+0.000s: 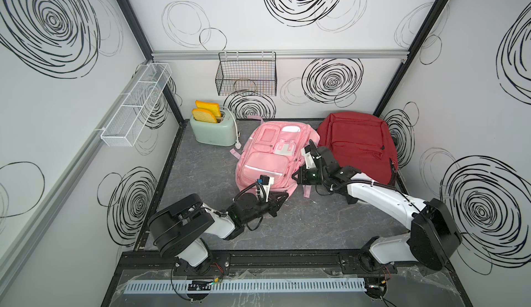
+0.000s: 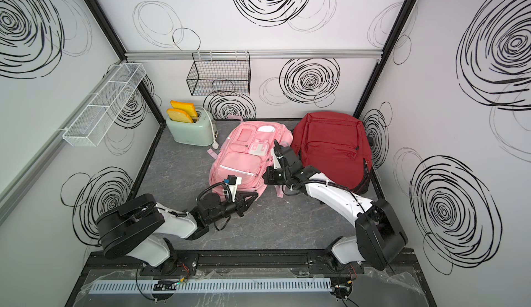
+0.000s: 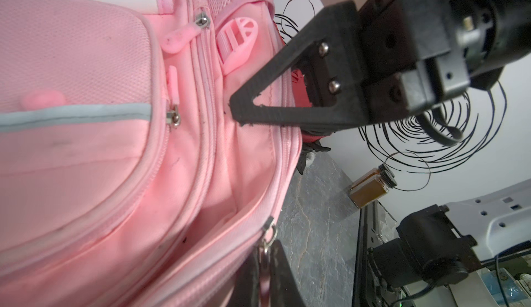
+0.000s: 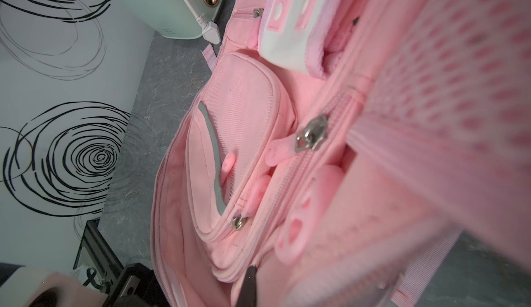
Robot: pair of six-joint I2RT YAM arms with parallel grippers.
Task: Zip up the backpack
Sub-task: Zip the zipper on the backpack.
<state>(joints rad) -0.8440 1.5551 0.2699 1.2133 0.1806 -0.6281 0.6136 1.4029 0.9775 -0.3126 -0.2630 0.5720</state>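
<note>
The pink backpack lies flat mid-table with its front pockets up. My left gripper is at its near corner. In the left wrist view this gripper is shut on the pink zipper pull hanging from a metal slider. My right gripper is at the bag's right side, shut on a fold of the side fabric. In the right wrist view only one dark finger shows against the pink cloth.
A red backpack lies close to the right of the pink one. A mint toaster holding toast stands at the back left. A black wire basket and a white mesh shelf hang on the walls. A spice jar stands near the right arm.
</note>
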